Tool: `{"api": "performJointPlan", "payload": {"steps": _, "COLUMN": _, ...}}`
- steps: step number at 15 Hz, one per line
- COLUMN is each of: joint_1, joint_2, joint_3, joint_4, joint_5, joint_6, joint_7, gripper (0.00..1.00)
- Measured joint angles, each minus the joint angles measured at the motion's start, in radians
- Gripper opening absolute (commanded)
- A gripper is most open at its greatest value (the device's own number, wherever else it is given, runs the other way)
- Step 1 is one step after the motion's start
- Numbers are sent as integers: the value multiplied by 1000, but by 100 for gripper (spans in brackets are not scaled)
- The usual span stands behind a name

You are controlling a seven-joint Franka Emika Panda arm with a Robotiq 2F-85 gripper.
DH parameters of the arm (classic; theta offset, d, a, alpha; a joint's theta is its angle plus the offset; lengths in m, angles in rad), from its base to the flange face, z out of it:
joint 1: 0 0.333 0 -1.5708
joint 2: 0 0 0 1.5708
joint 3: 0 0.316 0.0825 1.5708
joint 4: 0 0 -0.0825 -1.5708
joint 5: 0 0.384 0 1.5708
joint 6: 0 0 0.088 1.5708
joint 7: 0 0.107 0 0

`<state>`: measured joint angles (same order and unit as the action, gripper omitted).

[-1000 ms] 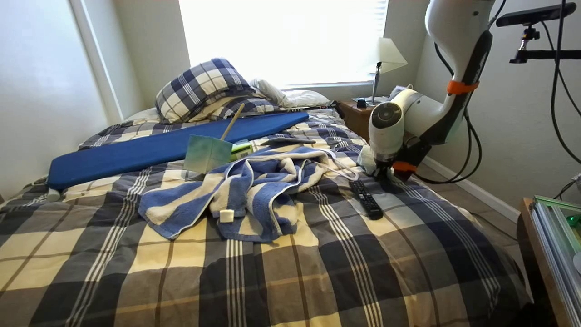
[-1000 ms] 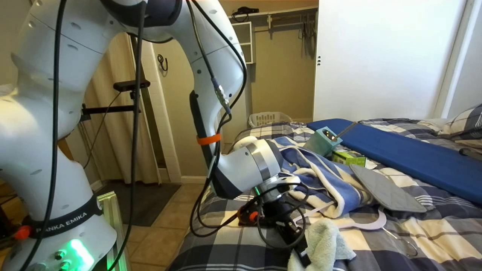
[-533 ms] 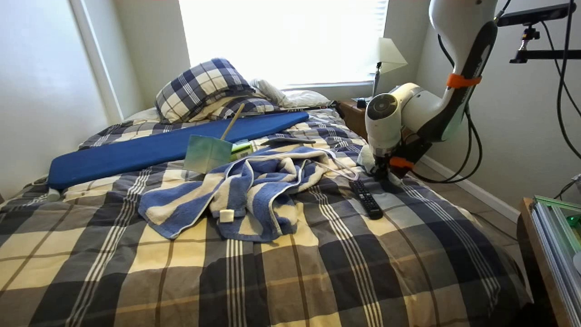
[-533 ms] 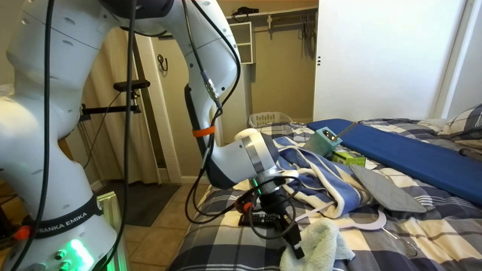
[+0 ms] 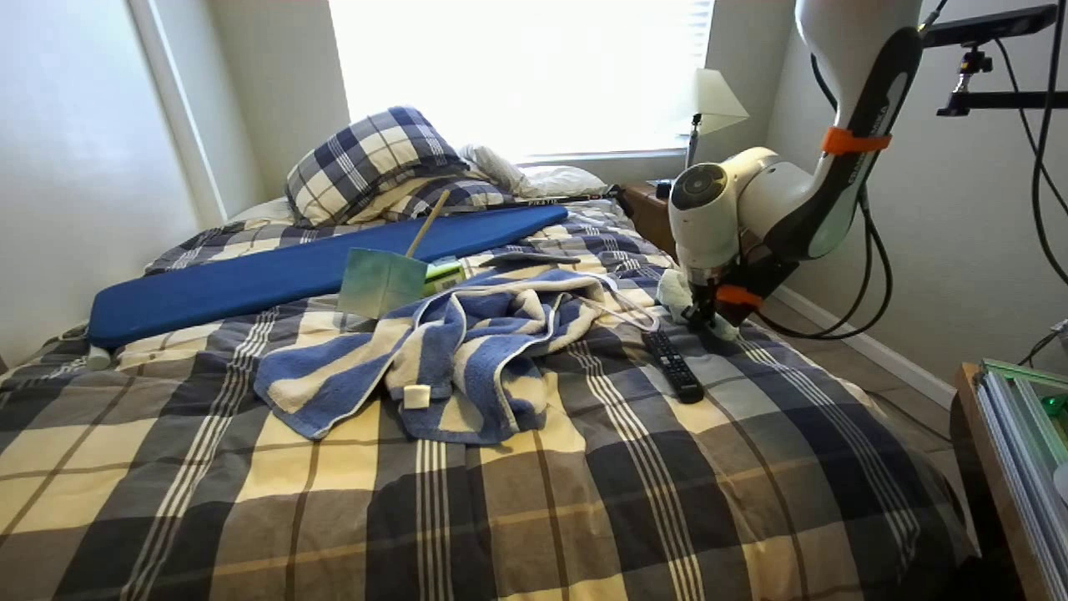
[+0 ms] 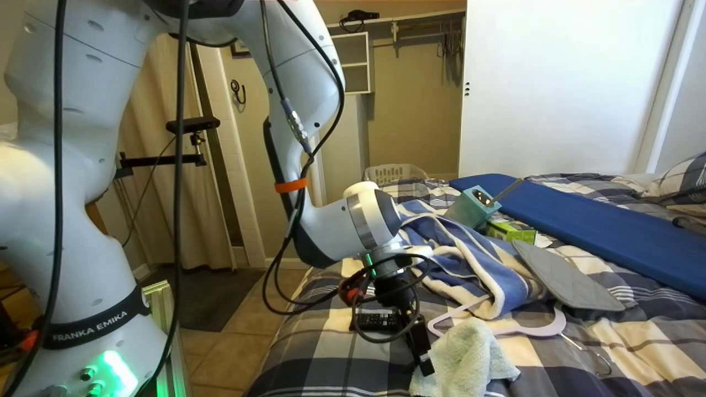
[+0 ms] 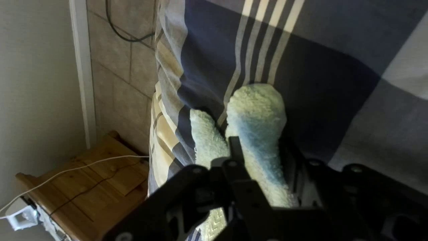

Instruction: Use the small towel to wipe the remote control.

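The black remote control (image 5: pixel 674 369) lies flat on the plaid bed; it also shows in an exterior view (image 6: pixel 376 321), partly behind gripper cables. It is out of the wrist view. The small pale green towel (image 6: pixel 469 353) lies crumpled beyond the remote; part of it shows beside my gripper (image 5: pixel 707 324) in an exterior view (image 5: pixel 674 288). In the wrist view my gripper (image 7: pixel 259 144) has its fingers apart, with a fold of the towel (image 7: pixel 255 103) filling the gap. Whether they press on it cannot be told. The fingers point down at the bed, tilted.
A striped blue towel (image 5: pixel 492 351) lies beside the remote. A white hanger (image 6: pixel 529 330), a grey pad (image 6: pixel 571 278), a green box (image 6: pixel 510 231), a teal box (image 5: pixel 382 282) and a blue ironing board (image 5: pixel 317 265) lie on the bed. The bed's edge (image 7: pixel 157 110) is near my gripper.
My wrist has risen and turned more upright, and the fingertips have shifted slightly toward the remote's side. More of the remote and the small towel shows. The small towel has hardly moved.
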<state>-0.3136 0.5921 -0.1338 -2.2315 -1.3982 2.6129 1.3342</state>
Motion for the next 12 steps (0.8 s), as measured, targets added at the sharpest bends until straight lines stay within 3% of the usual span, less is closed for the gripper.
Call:
{"api": "performJointPlan", "payload": {"steps": 7, "joint_1": 29, "joint_2": -43, "joint_3": -3, "joint_4": -12, "joint_5": 39, "joint_6": 5, "joint_7": -3, "gripper": 0}}
{"api": "performJointPlan", "payload": {"steps": 12, "joint_1": 51, "joint_2": -149, "joint_3": 12, "joint_4": -67, "joint_5": 75, "joint_6": 91, "joint_7": -2, "gripper": 0}}
